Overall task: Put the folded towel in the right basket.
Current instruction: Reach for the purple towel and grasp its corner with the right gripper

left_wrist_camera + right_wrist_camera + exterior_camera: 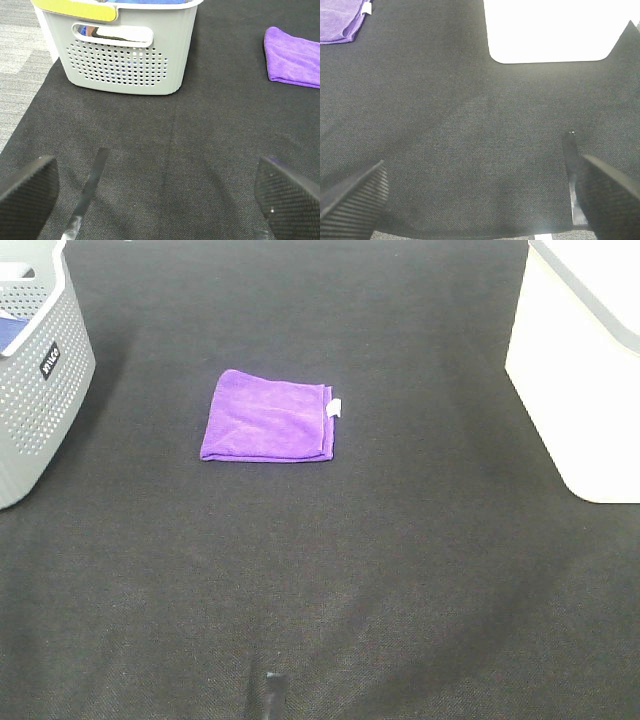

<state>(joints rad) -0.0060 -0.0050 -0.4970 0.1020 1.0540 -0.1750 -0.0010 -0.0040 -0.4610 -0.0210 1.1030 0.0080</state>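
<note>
Open mat between towel and basket

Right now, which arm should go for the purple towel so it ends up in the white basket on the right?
Probably right. The right hand, open, faces both the towel and the right basket; the left hand faces the grey basket.

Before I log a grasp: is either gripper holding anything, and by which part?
Nothing: left gripper and right gripper are open, empty; towel lies untouched.
</note>
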